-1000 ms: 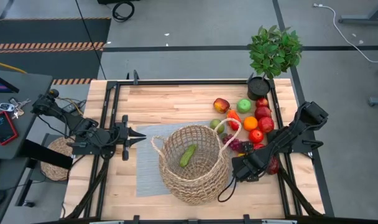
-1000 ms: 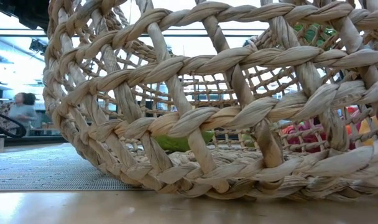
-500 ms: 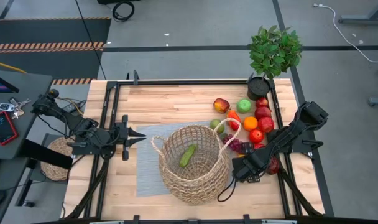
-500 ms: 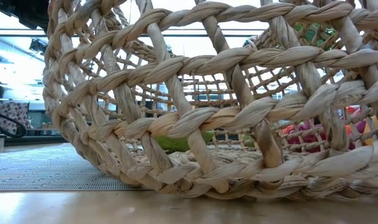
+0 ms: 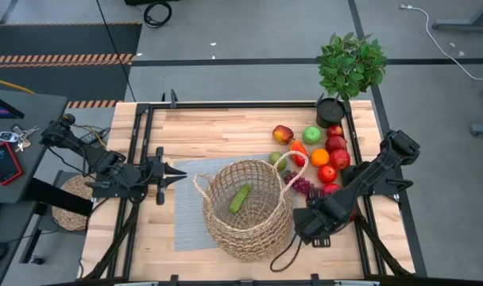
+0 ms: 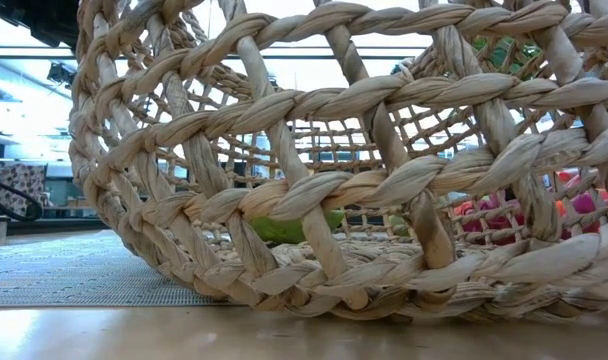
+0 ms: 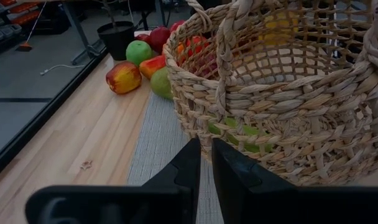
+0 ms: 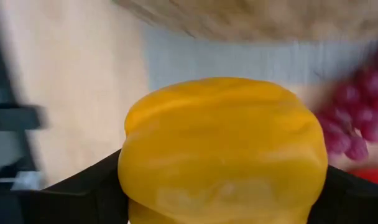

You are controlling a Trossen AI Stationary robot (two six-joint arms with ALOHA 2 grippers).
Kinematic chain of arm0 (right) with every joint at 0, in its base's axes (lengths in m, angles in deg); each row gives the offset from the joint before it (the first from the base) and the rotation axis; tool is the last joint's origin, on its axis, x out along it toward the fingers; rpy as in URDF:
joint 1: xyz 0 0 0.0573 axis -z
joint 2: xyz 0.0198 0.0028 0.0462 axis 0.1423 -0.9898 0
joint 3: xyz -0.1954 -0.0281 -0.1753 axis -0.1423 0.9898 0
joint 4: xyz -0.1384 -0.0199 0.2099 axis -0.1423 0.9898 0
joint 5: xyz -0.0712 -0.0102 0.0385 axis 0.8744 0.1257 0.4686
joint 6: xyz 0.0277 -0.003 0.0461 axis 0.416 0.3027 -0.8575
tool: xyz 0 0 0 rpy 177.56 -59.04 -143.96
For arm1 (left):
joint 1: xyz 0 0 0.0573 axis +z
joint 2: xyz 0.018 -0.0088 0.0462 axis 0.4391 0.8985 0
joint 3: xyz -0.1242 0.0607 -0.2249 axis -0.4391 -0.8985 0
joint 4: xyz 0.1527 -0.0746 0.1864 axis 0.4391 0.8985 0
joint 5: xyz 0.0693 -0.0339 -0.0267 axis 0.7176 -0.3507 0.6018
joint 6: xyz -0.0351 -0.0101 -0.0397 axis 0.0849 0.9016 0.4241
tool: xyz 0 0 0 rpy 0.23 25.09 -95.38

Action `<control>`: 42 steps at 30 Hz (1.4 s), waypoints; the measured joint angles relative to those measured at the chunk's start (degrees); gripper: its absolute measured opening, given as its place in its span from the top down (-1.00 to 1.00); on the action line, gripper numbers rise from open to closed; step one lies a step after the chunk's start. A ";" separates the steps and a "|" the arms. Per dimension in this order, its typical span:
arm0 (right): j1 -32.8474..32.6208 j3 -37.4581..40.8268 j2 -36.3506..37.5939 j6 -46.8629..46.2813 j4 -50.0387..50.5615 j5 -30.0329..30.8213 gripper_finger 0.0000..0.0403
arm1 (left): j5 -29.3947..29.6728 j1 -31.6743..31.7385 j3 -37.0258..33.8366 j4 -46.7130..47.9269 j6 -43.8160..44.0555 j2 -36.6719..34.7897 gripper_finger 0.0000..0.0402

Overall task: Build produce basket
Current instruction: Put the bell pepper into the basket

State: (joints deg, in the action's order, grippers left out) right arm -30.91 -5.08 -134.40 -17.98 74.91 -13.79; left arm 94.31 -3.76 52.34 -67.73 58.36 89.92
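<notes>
Since the earlier frame the right gripper (image 5: 314, 225) has shifted toward 6 o'clock, clamped on a yellow bell pepper (image 8: 221, 149). Round tan wicker basket (image 5: 245, 208) sits mid-table. Transfer step; next: lift over rim. Left gripper (image 5: 167, 175) waits, closed, at 9 o'clock.

tan open-weave basket (image 5: 247, 210) at lower centre holds a green piece (image 5: 240, 198); grey ribbed mat (image 5: 190, 208) beneath; yellow pepper (image 8: 221, 149) fills the right wrist view.
</notes>
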 joint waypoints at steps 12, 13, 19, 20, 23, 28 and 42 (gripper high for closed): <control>-4.83 -19.97 0.07 8.26 1.35 12.36 -0.61 | 0.00 0.00 0.00 -2.43 0.01 0.00 0.76; -4.76 -21.64 0.07 9.74 1.38 13.69 -0.61 | 0.00 0.00 0.00 -3.17 -0.17 0.00 0.76; -3.56 -30.55 0.10 20.76 1.47 22.97 -0.61 | 0.00 0.00 0.00 -5.37 -0.58 0.00 0.76; -3.17 -31.98 0.11 22.35 1.39 24.23 -0.61 | 0.00 0.00 0.00 -5.35 -0.58 0.00 0.76; -1.76 -35.95 0.11 25.67 1.38 25.27 -0.61 | 0.00 0.00 0.00 -5.35 -0.56 0.00 0.76; 0.49 -40.83 0.11 30.53 -0.88 25.40 -0.61 | 0.00 0.00 0.00 -5.33 -0.54 0.00 0.76; 11.97 -38.55 0.02 53.87 -16.40 25.27 -0.61 | 0.00 0.00 0.00 -5.29 -0.51 -0.02 0.76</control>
State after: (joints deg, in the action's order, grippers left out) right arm -18.94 -43.63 -134.38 35.89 58.51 11.48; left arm 94.31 -3.76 52.34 -73.02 57.85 89.89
